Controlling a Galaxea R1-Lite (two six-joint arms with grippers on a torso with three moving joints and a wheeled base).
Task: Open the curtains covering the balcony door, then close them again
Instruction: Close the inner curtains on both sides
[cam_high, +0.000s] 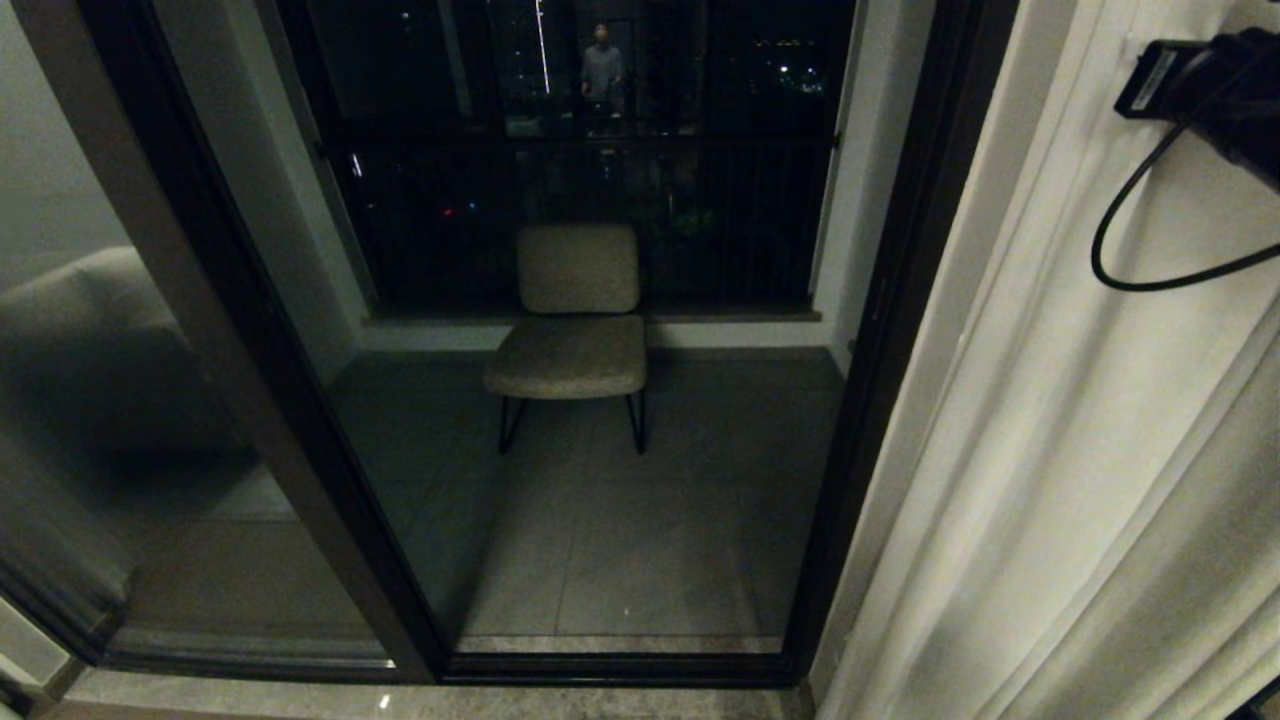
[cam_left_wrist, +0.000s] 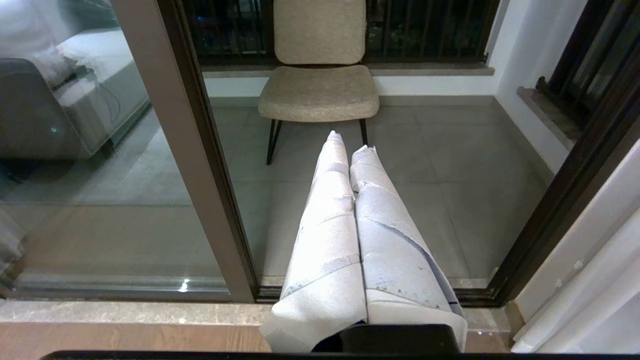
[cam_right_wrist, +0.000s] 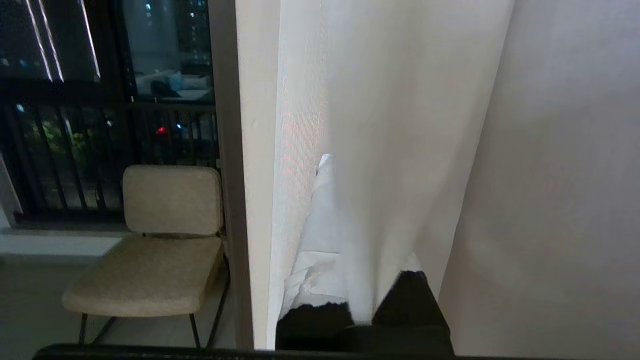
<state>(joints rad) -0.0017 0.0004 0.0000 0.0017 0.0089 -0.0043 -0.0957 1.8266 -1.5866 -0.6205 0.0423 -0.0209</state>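
While the left tool (cam_left_wrist: 350, 150) hung closed and empty, the right tool (cam_right_wrist: 345, 210) clamped a curtain (cam_right_wrist: 380, 125) fold beside the door (cam_high: 900, 300).

The curtain (cam_right_wrist: 380, 125) is matt, finely woven cream cloth. The balcony door (cam_high: 600, 420) has glossy glass in a smooth dark frame. The chair (cam_left_wrist: 320, 90) wears rough, nubby beige fabric on thin black metal legs. The balcony floor (cam_left_wrist: 450, 165) is matt grey tile.
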